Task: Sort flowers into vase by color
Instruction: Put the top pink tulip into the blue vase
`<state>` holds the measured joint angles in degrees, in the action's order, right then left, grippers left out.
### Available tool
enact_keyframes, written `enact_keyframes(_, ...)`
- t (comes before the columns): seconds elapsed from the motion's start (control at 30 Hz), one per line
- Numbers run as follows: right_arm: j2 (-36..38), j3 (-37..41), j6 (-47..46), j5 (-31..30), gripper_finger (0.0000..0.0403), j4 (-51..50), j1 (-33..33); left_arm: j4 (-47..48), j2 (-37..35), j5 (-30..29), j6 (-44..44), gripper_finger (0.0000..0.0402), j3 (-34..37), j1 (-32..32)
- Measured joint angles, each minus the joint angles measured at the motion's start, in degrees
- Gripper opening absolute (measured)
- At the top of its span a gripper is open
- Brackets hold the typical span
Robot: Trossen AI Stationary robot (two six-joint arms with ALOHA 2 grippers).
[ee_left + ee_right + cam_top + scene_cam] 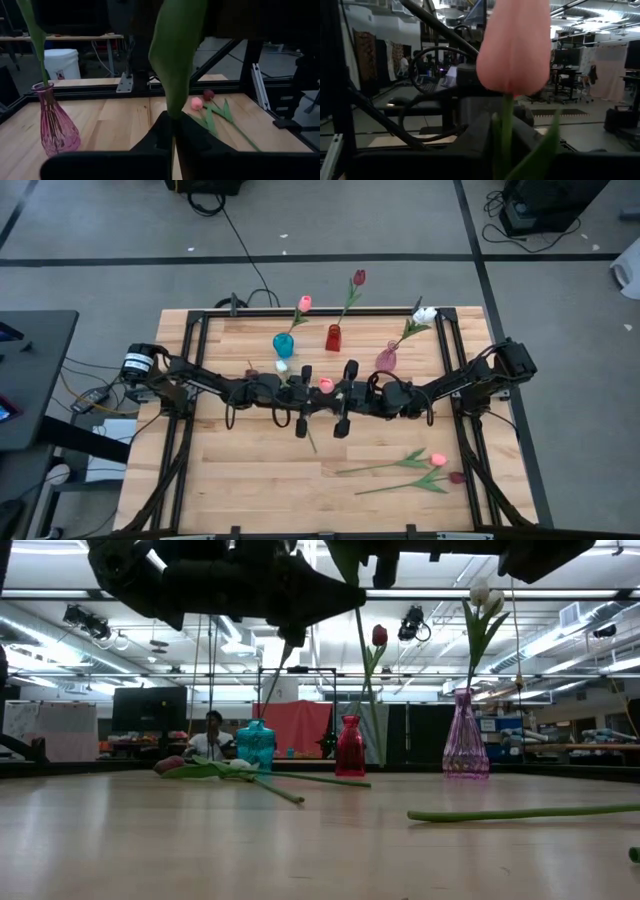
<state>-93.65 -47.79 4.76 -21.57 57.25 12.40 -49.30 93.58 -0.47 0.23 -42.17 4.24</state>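
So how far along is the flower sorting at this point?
Done: one tulip each in the teal vase, red vase and pink vase. In hand: left gripper and right gripper, jaws shut on a pink tulip mid-table. Remaining: four loose tulips, two near the teal vase, two on the right.

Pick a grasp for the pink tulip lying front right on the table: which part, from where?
Take the pink tulip by its bare stem, left of the leaves, from straight above, fingers across it. It lies flat with the stem running left-right, and the dark red tulip lies close in front. The left end effector and right end effector are each shut on the held tulip.
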Motion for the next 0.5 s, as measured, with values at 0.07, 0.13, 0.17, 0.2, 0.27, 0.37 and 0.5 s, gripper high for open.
enact_keyframes(0.07, 0.0, 0.0, -0.7, 0.7, 0.0102, -0.4, 0.0, 0.3, -0.5, 0.4, -0.3, 0.001, 0.2, -0.5)
enact_keyframes(0.13, 0.0, 0.0, -1.3, 0.7, 0.0131, -1.3, 0.3, 0.2, -2.1, 1.6, -0.5, 0.001, 1.0, -1.6)
enact_keyframes(0.17, 0.2, 0.0, -1.4, 0.3, 0.0144, -1.8, 0.5, 0.3, -3.3, 1.9, -0.7, 0.001, 1.6, -2.1)
enact_keyframes(0.2, 0.2, 0.0, -1.4, -0.4, 0.0157, -2.0, 0.7, 0.3, -4.7, 2.2, -0.7, 0.0009, 2.6, -2.6)
enact_keyframes(0.27, 0.6, -0.1, -0.9, -3.4, 0.0179, -2.8, 1.3, 0.3, -8.0, 2.4, -0.7, 0.0009, 4.6, -3.6)
enact_keyframes(0.37, 2.0, 0.0, 2.0, -11.1, 0.0205, -5.9, 2.6, 1.1, -14.4, 1.6, -0.9, 0.0009, 8.2, -5.1)
enact_keyframes(0.5, 4.7, 0.0, 3.2, -17.6, 0.0225, -10.3, 4.0, 6.1, -24.6, -1.9, -0.5, 0.0008, 13.1, -6.4)
